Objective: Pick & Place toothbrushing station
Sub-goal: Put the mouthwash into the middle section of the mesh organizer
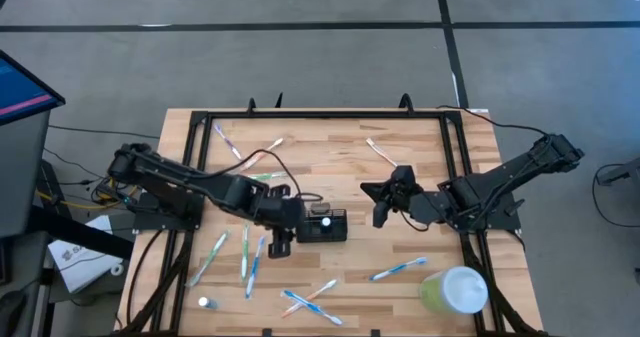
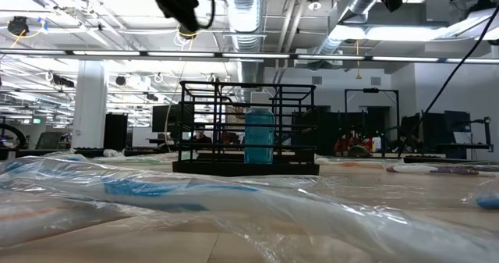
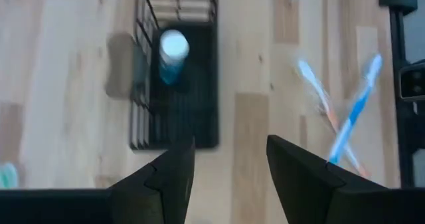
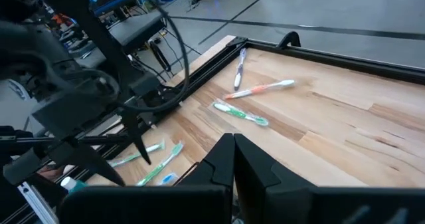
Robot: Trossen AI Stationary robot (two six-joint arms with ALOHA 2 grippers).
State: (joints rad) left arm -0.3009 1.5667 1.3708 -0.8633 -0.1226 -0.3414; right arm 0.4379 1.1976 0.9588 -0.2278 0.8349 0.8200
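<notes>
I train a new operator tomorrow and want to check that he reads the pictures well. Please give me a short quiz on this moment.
1. True or false: the fingers of the left gripper are shut on the toothbrushing station.
2. What stands inside the station?
A. a small blue bottle with a white cap
B. a pale green cup
C. an orange toothbrush
3. Fill the gap: the fingers of the right gripper are ____.

Key: 1 false, they are open with nothing between them. 2 A. 3 shut.
</notes>
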